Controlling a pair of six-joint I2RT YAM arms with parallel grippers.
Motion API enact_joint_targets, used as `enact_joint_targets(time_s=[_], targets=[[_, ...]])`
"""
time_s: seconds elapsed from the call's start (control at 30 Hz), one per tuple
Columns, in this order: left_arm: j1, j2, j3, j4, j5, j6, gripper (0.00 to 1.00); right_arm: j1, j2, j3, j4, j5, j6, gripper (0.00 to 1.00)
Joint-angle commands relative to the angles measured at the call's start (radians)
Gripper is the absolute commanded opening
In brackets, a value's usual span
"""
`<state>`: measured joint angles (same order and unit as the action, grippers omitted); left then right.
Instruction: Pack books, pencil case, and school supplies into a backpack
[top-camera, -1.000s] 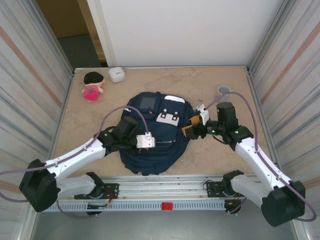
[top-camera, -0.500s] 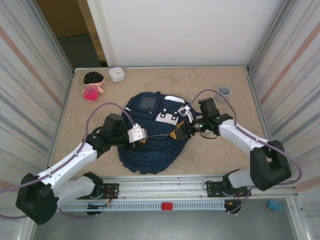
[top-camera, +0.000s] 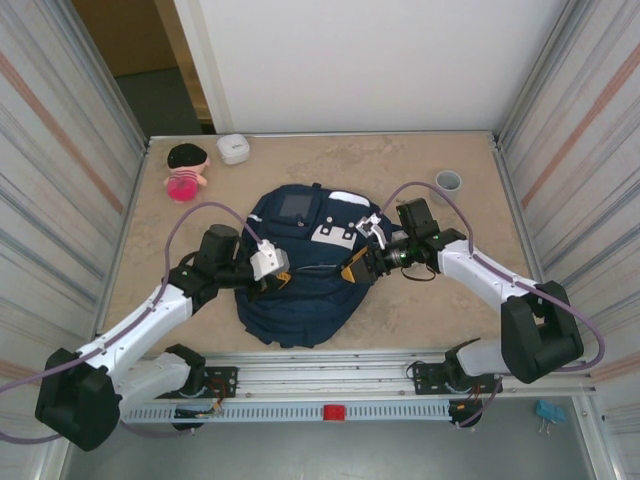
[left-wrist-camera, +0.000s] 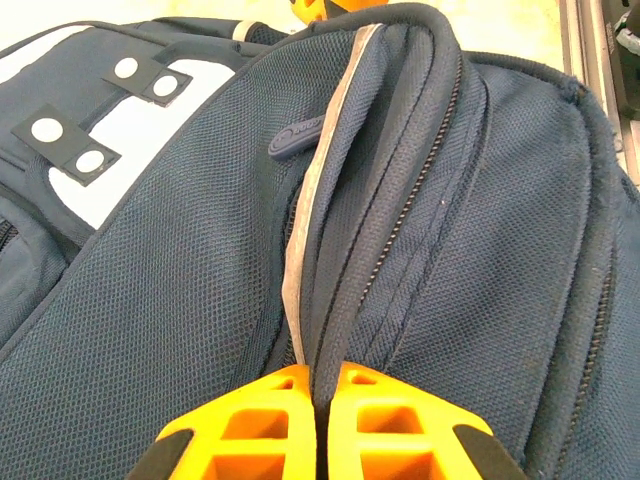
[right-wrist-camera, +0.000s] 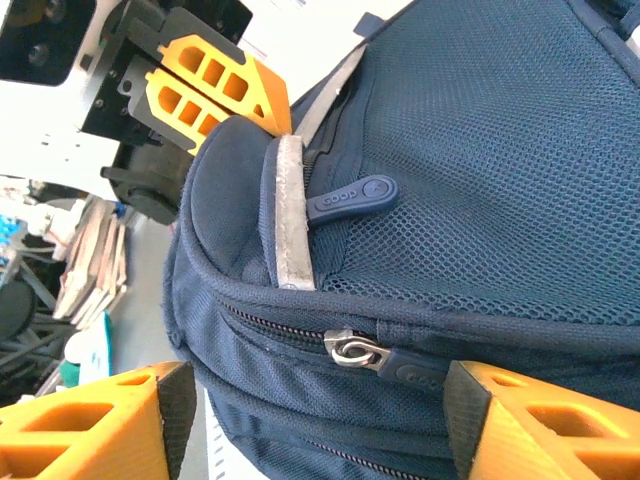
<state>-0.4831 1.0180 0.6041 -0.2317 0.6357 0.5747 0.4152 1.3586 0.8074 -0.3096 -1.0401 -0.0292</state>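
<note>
Beige stone-look table is carrying the backpack at its centre in the overhead view. The left pincer is meeting it from 9 o'clock and the right pincer from 3 o'clock. The bag is looking soft and floppy, so I judge it is best taken by a seam or zipper tab, not by loose mesh.

From the left wrist, the left pincer is pressing together on a raised fold of fabric beside the white trim stripe, a grip too small to read from overhead.

From the right wrist, the right pincer is standing spread and gripping nothing. The metal zipper pull is lying between its fingers toward 12 o'clock, again too fine to make out from overhead.
</note>
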Motion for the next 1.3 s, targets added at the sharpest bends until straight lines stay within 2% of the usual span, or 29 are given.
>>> enact_joint_targets(time_s=[0.0, 0.07, 0.13, 0.33, 0.53, 0.7, 0.97, 1.07, 1.13, 1.2, 1.27], targets=[[0.006, -0.006, 0.035, 0.088, 0.108, -0.011, 0.07, 0.008, 0.007, 0.029, 0.028, 0.096, 0.017, 0.7], [0.005, -0.01, 0.036, 0.077, 0.114, -0.003, 0.08, 0.007, 0.017, 0.044, 0.023, 0.217, 0.015, 0.71], [0.006, -0.018, 0.036, 0.071, 0.111, 0.0, 0.08, 0.007, 0.026, 0.054, 0.021, 0.256, 0.002, 0.72], [0.006, -0.035, 0.037, 0.081, 0.091, 0.0, 0.08, 0.039, 0.063, 0.076, -0.014, 0.085, -0.064, 0.71], [0.006, -0.026, 0.03, 0.099, 0.067, -0.015, 0.08, 0.043, 0.027, 0.096, -0.15, -0.079, -0.121, 0.59], [0.006, -0.024, 0.022, 0.126, 0.06, -0.029, 0.08, 0.026, 0.007, 0.104, -0.2, -0.103, -0.131, 0.48], [0.006, -0.022, 0.029, 0.135, 0.075, -0.039, 0.07, 0.013, 0.095, 0.168, -0.264, -0.142, -0.194, 0.44], [0.006, -0.027, 0.028, 0.141, 0.066, -0.046, 0.07, 0.029, 0.11, 0.185, -0.286, -0.104, -0.206, 0.46], [0.006, -0.03, 0.024, 0.152, 0.062, -0.056, 0.07, 0.037, 0.112, 0.183, -0.29, -0.027, -0.201, 0.38], [0.007, -0.033, 0.025, 0.156, 0.046, -0.067, 0.07, 0.038, 0.105, 0.181, -0.289, 0.054, -0.177, 0.22], [0.006, -0.035, 0.027, 0.151, 0.015, -0.074, 0.06, 0.037, 0.084, 0.176, -0.289, 0.122, -0.156, 0.09]])
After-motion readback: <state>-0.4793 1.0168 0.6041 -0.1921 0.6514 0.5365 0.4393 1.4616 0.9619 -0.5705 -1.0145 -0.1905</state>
